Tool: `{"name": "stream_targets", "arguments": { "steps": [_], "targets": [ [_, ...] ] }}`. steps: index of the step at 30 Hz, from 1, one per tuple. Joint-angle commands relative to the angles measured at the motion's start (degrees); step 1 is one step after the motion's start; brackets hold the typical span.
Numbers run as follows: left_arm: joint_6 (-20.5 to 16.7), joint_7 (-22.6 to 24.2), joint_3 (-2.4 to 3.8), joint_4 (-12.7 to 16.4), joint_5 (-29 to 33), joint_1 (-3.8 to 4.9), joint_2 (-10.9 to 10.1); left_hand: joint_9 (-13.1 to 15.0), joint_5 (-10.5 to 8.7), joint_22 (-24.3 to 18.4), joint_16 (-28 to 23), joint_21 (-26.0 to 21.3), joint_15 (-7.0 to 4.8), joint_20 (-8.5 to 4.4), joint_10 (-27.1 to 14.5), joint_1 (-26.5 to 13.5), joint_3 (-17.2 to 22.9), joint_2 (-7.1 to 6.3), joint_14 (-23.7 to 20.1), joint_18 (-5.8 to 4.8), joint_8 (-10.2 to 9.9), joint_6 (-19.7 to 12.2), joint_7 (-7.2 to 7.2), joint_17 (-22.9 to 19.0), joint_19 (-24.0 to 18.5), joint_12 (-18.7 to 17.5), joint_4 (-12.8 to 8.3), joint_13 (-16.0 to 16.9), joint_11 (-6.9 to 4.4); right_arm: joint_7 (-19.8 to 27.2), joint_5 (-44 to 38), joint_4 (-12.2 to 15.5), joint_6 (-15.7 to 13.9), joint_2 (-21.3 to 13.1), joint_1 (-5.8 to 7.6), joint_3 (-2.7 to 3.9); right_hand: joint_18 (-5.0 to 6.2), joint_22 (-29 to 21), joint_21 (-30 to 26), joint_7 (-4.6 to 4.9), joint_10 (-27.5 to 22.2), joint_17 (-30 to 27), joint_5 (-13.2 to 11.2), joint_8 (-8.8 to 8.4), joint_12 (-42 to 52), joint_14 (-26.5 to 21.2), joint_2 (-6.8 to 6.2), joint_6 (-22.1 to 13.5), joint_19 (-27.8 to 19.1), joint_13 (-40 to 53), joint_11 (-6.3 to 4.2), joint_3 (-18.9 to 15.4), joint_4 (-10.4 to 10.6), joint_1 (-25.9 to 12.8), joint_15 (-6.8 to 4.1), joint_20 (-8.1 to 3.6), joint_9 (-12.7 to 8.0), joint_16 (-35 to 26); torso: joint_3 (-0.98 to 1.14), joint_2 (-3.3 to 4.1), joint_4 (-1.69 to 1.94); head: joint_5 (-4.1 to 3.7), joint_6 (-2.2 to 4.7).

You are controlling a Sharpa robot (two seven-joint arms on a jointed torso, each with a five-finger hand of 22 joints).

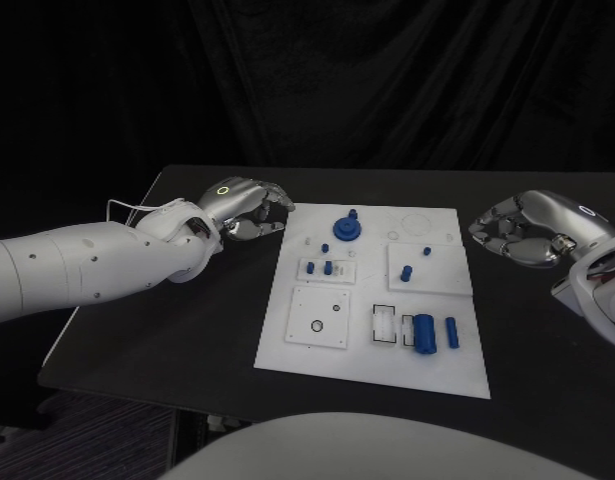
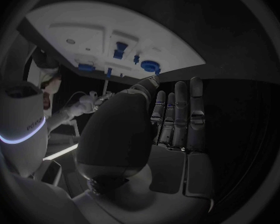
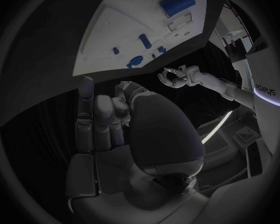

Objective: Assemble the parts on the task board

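Observation:
The white task board (image 1: 391, 368) lies in the middle of the black table. A round blue knob (image 1: 348, 226) stands near its far edge, with several small blue pegs (image 1: 327, 267) in front of it on raised white plates. A thick blue cylinder (image 1: 424, 333) and a thinner one (image 1: 453, 333) lie near the front right. My left hand (image 1: 247, 211) hovers just off the board's far left corner, holding nothing, fingers loosely curled (image 2: 177, 115). Off the board's far right edge my right hand (image 1: 518, 231) is also without a part, its fingers curled inward (image 3: 101, 118).
The table's (image 1: 177, 330) bare black surface runs along both sides of the board and ends at a front edge close to the board. A dark curtain hangs behind. Round recesses (image 1: 317, 325) mark the board's front left plate.

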Motion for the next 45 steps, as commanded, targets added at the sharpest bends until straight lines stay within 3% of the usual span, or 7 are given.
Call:
{"name": "stream_targets", "arguments": {
  "steps": [1, 4, 11, 18, 28, 39, 45],
  "targets": [
    [7.0, 15.0, 0.04, 2.4, 33.0, -0.05, -1.5, -0.9, 2.85, 0.3, -6.0, -5.5, 2.97, 1.36, -5.9, -1.5, -1.6, 3.68, -10.3, -1.43, -0.8, -0.8, -0.18, -3.4, -9.8, 2.2, 2.4, 0.2, 3.32, -3.2, -0.4, -1.7, 9.2, 1.8, 1.7, 0.01, 0.57, -1.3, -2.8, -0.19, -5.0, -5.8, 3.1, 1.67, -5.3, -4.0, -0.76, 1.8, -1.4, -4.6, 0.05, 0.8, -1.3, 1.4, 0.14, 0.13, 1.6, -6.6, -0.13, -0.05, -0.2, -0.02, -0.01],
    [14.9, 19.4, 0.04, 4.1, 47.9, -0.05, -2.4, -1.9, 4.44, -1.2, -10.8, -10.1, 5.6, 2.39, -9.5, -1.8, -3.9, 5.78, -16.9, -2.79, -0.9, -1.5, 0.74, -7.6, -15.9, 5.7, 4.3, 0.0, 5.9, -3.9, -1.1, -3.5, 13.0, 3.9, 2.84, 0.01, 0.34, -2.2, -5.2, 0.3, -12.2, -12.8, 4.3, 3.54, -12.9, -9.7, -1.21, 0.6, -3.6, -11.1, 0.75, 1.1, -2.6, 1.8, 0.9, 0.67, 4.1, -14.5, -0.16, -0.15, -0.15, -0.67, -0.01],
    [28.3, 24.3, 0.04, 7.0, 68.4, -0.06, -2.5, -4.5, 10.72, -12.1, -20.5, -13.7, 7.94, 3.86, -14.7, -4.1, -10.8, 9.86, -25.7, -3.52, -0.9, -2.6, 1.36, -17.8, -27.6, 9.0, 6.5, -4.0, 7.32, -3.4, -2.3, -7.6, 15.3, 8.5, 3.39, 0.01, -0.02, -2.2, -8.1, 1.89, -19.3, -16.3, 0.8, 3.18, -16.0, -15.4, -0.99, -5.8, -7.3, -13.3, 2.43, 1.7, -4.1, 1.8, 2.76, 2.1, 5.8, -17.6, -0.76, -0.19, 0.45, -3.58, -0.01],
    [34.2, 25.4, 0.04, 9.9, 75.7, -0.08, -3.1, -6.2, 13.23, -18.0, -21.5, -13.6, 9.74, 5.54, -17.0, -3.4, -14.1, 12.44, -24.9, -3.57, -0.9, -4.1, 1.43, -22.5, -27.2, 10.5, 6.5, -7.8, 7.04, -3.4, -8.2, -9.8, 13.2, 10.9, 1.85, 0.01, -0.43, 1.2, -6.9, 1.33, -30.9, -18.1, -1.9, 0.13, -26.0, -16.4, -1.58, -12.3, -8.8, -20.4, 6.16, 2.6, -5.1, 1.7, 5.2, 3.53, 3.7, -15.6, -2.3, -0.16, 1.39, -5.42, -0.01],
    [37.1, 26.1, 0.04, 12.2, 77.4, -0.08, -3.9, -10.1, 13.83, -27.8, -27.6, -13.7, 9.13, 5.47, -20.6, -1.8, -20.0, 14.84, -31.4, -3.13, -1.0, -9.2, 2.69, -29.8, -32.8, 9.7, 6.4, -15.6, 3.68, -4.6, -16.0, -9.7, 11.4, 11.5, -1.07, 0.01, 0.59, 1.2, -6.2, 0.45, -31.4, -18.1, -6.6, -1.78, -35.7, -7.3, -1.87, -12.4, -1.1, -33.2, 5.84, 0.6, -3.9, -0.4, 3.97, 3.69, 0.1, -7.9, -4.17, 0.22, 2.34, -8.39, -0.01],
    [38.6, 26.5, 0.04, 13.2, 77.6, -0.18, -4.3, -12.0, 14.81, -34.6, -33.0, -13.8, 8.63, 5.72, -22.3, 0.0, -22.2, 15.94, -36.6, -2.45, -1.1, -12.6, 2.68, -30.3, -37.9, 8.2, 6.1, -16.7, 3.67, -4.0, -16.9, -11.0, 10.3, 11.6, -3.19, 0.01, 0.53, 1.7, -6.7, 0.79, -27.1, -17.1, -4.9, -2.92, -38.0, -5.8, -1.65, -10.8, 0.7, -39.0, 5.85, 0.3, -4.1, -0.1, 4.24, 3.75, -2.4, -4.9, -4.95, 0.3, 2.91, -10.14, -0.01],
    [38.9, 26.5, 0.04, 13.2, 77.6, -0.41, -4.2, -12.1, 15.25, -34.9, -32.9, -13.7, 8.86, 6.19, -22.3, 0.6, -22.2, 16.23, -36.4, -2.25, -1.0, -12.4, 3.31, -30.3, -37.9, 8.3, 5.8, -16.7, 3.46, -3.2, -16.5, -12.1, 9.8, 12.0, -3.97, 0.01, 0.55, 2.3, -6.6, 0.83, -23.6, -15.9, -4.1, -3.02, -37.7, -4.5, -1.66, -9.9, 1.4, -40.6, 5.52, 0.8, -3.9, -0.2, 4.06, 3.57, -2.9, -3.1, -4.58, 0.1, 2.3, -10.05, -0.01]
  ]
}}
